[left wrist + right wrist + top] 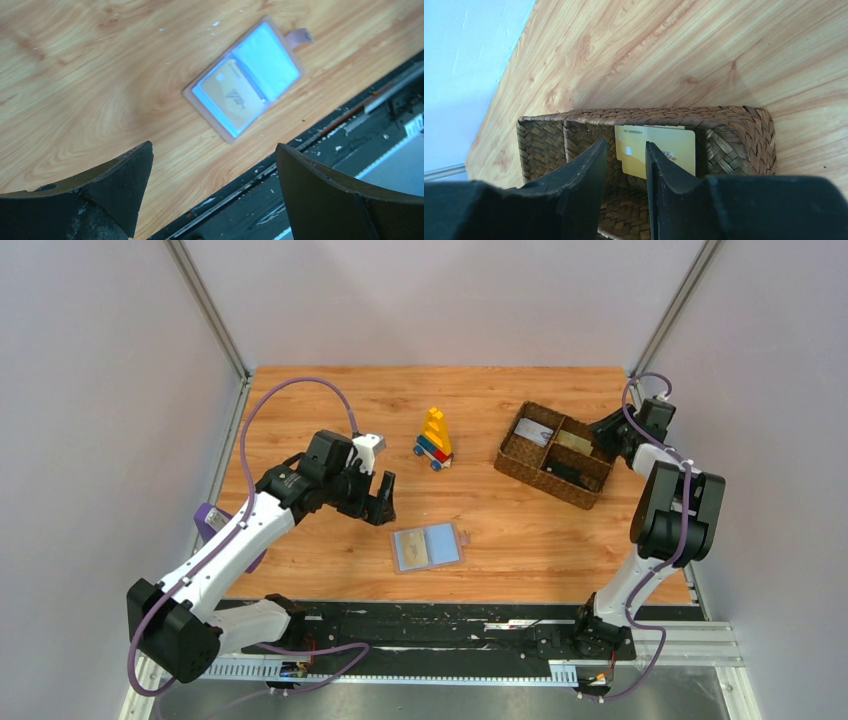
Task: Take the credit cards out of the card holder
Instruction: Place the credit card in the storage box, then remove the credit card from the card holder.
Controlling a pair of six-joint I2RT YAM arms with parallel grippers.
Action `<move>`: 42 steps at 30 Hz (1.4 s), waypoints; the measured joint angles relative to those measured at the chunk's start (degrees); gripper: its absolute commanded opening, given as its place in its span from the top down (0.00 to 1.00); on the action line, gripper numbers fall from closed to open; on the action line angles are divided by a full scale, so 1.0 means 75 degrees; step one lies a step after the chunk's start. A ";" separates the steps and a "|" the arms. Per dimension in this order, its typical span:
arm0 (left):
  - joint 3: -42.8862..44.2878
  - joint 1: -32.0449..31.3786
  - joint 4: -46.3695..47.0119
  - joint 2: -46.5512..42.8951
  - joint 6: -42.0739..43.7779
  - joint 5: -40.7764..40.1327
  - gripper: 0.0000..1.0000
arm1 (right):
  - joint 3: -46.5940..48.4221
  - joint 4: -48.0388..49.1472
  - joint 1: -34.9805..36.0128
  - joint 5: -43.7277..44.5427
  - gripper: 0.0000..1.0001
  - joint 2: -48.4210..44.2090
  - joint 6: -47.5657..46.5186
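Over to the left gripper [368, 508]: jaws spread wide, nothing between them, hovering over the wooden table [320, 570]. In its wrist view the two black fingers [120, 185] frame the bottom corners. The thin light-blue two-panel card holder [245, 82] lies open and flat further up, centre-right of the frame, well clear of both tips. A tan-gold card [231, 97] sits in its lower-left panel, and a small pinkish tab [298, 36] sticks off the upper-right edge. In the top view the holder is at lower centre, just below and right of the gripper, with the left arm reaching up from the lower left, wrist bent down.

Now the right gripper [625, 147]: jaws only narrowly apart, gripping nothing that shows. It points into the brown woven compartment basket [734, 112], where a pale-gold card [674, 150] leans on the far wall just beyond the tips. In the top view a greyish-white card [535, 432] and a black card [565, 472] lie in other compartments. The right arm rises along the right edge, elbow high, wrist angled left to the basket.
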 measured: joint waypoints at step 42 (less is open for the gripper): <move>-0.2486 0.0105 0.1754 -0.0962 -0.2783 -0.1256 0.18 | -0.2492 -0.2465 0.8886 0.1370 0.51 -0.3745 0.0227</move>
